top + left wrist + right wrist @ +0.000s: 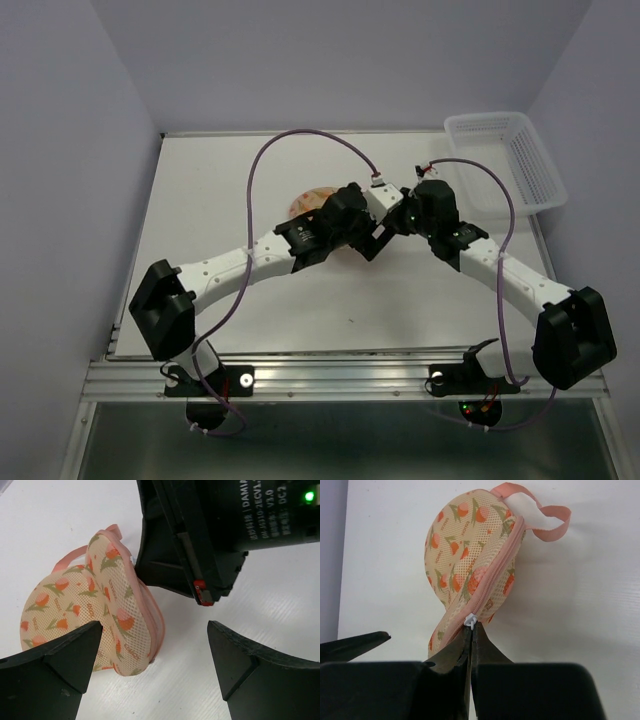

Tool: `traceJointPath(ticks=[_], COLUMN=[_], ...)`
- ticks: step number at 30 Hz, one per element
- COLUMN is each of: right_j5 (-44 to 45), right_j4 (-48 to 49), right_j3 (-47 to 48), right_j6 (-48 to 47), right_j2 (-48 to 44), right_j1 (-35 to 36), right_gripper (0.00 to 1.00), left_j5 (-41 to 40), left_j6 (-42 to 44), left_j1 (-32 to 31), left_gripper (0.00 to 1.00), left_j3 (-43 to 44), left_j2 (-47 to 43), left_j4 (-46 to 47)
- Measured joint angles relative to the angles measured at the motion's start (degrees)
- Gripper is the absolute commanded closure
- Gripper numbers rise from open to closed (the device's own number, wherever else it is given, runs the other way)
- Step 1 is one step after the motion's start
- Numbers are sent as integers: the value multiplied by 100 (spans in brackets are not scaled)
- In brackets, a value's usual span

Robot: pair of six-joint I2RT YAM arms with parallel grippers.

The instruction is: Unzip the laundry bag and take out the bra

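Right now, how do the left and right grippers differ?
Left gripper is open, fingers spread wide; right gripper is shut. Left gripper holds nothing, the laundry bag lying by one finger; right gripper pinches the bag's white zip pull. Shared: black fingers, both at the bag.

Tabletop (300,300): white, flat, rectangular. Carries two items. One: laundry bag (306,200), cream-peach mesh with orange flower print and pink zip edging, resting near the middle, somewhat toward the far edge. Two: white lattice basket (537,165), at the far right corner.
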Motion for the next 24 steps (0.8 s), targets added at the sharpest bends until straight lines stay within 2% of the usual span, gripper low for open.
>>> traceJointPath(ticks=[4, 11, 13, 16, 17, 19, 20, 22, 23, 24], right_j5=[-7, -7, -24, -72, -114, -184, -225, -254, -247, -236], right_j4=[-85, -168, -175, -201, -210, -214, -225, -258, -267, -273], right_j3=[0, 2, 9, 9, 9, 9, 9, 9, 9, 9], right_j6=[59, 107, 109, 111, 109, 109, 103, 105, 103, 90], right_j2=[-9, -42, -46, -70, -85, -114, -129, -138, -144, -155], right_j1=[22, 22, 22, 22, 22, 22, 22, 15, 11, 13], right_gripper=[99, 99, 99, 99, 99, 99, 99, 99, 99, 99], left_j5=[-269, -240, -330, -516, -555, -678, -734, -863, -920, -973], left_j6=[7, 13, 17, 55, 68, 120, 144, 186, 184, 184], left_j1=[-39, -114, -122, -131, -131, -136, -136, -138, -140, -142], left_gripper=[1, 1, 7, 29, 46, 61, 76, 93, 100, 100], left_j3=[-2, -306, -317, -317, -317, -304, -286, -210, -181, -166], left_j2=[223, 319, 374, 516, 562, 710, 756, 846, 866, 876], left_j4=[85, 260, 291, 389, 411, 470, 474, 501, 501, 501])
